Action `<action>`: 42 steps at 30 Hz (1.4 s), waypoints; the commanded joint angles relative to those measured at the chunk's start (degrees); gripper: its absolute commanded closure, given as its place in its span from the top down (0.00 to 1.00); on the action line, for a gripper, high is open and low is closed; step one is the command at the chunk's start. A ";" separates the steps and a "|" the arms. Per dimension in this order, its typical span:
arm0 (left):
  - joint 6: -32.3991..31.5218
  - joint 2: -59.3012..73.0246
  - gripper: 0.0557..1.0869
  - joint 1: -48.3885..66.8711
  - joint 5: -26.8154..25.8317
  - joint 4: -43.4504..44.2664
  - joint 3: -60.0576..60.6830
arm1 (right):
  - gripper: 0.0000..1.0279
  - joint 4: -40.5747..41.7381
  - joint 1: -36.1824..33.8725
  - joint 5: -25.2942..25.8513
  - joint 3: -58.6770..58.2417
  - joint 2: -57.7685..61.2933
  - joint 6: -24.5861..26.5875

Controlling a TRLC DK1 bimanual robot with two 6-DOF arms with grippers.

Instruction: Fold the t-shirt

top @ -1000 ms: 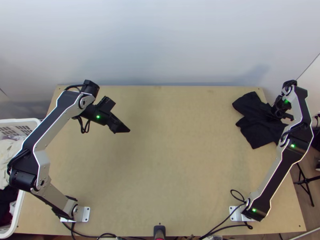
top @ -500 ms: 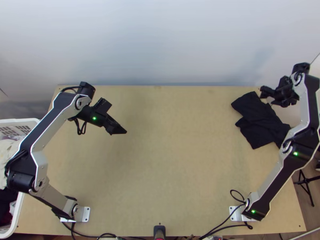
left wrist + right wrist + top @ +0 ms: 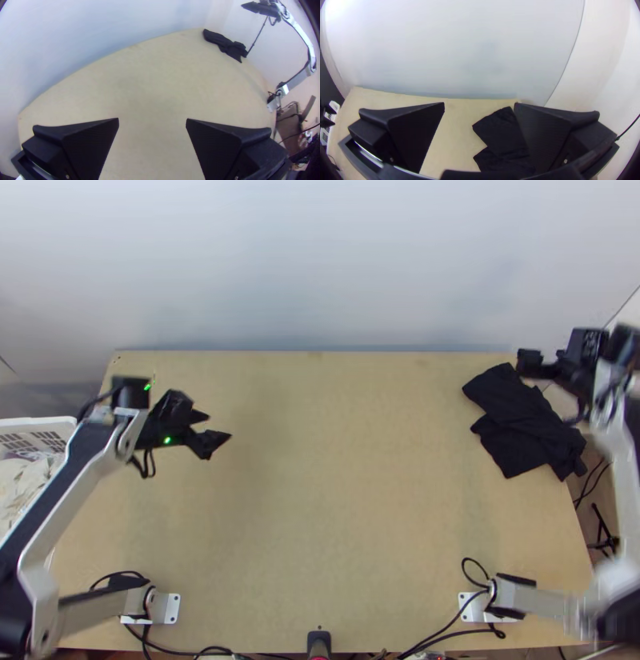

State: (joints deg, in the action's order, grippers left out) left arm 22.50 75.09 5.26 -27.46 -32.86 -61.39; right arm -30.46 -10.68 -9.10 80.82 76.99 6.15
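See shirt [image 3: 520,424] near right gripper [image 3: 479,103], in rough overlapping layers, and well away from left gripper [image 3: 152,119]. Fingers wide apart on both, nothing clamped. Probably set aside, so best to lift right gripper high and clear before any sideways swing, to avoid snagging shirt.

Black t-shirt [image 3: 524,424], bunched, table's far-right corner

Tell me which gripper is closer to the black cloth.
The right gripper: it is close by the black cloth at the far right of the table, while the left gripper is over on the opposite side.
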 commanded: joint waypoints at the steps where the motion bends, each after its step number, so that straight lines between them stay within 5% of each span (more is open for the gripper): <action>1: 0.09 -19.10 0.95 -1.83 14.37 23.28 21.04 | 0.94 26.06 9.18 9.63 -34.85 -30.67 5.10; 10: 4.22 -34.40 0.95 -1.74 15.07 43.94 44.33 | 0.94 46.01 9.36 9.54 -64.12 -53.26 8.26; 16: 3.95 -41.43 0.95 -1.13 15.07 48.59 54.35 | 0.94 42.94 14.10 9.63 -76.25 -71.81 9.40; 26: 4.48 -74.91 0.95 -6.66 17.18 21.08 57.78 | 0.94 35.64 17.01 12.71 -79.67 -77.43 9.58; 34: 4.48 -75.18 0.95 -11.06 16.65 19.41 57.52 | 0.96 30.19 19.99 12.71 -80.38 -77.17 17.14; 37: 3.51 -75.09 0.95 -11.67 16.56 19.06 57.43 | 0.96 30.02 18.68 12.53 -80.38 -76.90 16.17; 40: 2.20 -75.09 0.95 -11.50 16.56 19.06 57.43 | 0.96 30.11 20.78 12.44 -80.38 -76.99 6.50; 42: 2.28 -75.09 0.95 -11.50 16.65 19.06 57.43 | 0.96 30.11 20.96 12.44 -80.38 -76.99 5.54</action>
State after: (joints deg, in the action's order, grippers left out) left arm 25.93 1.13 -5.32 -10.68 -12.34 -4.23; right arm 0.45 8.88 3.46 0.82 0.19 17.85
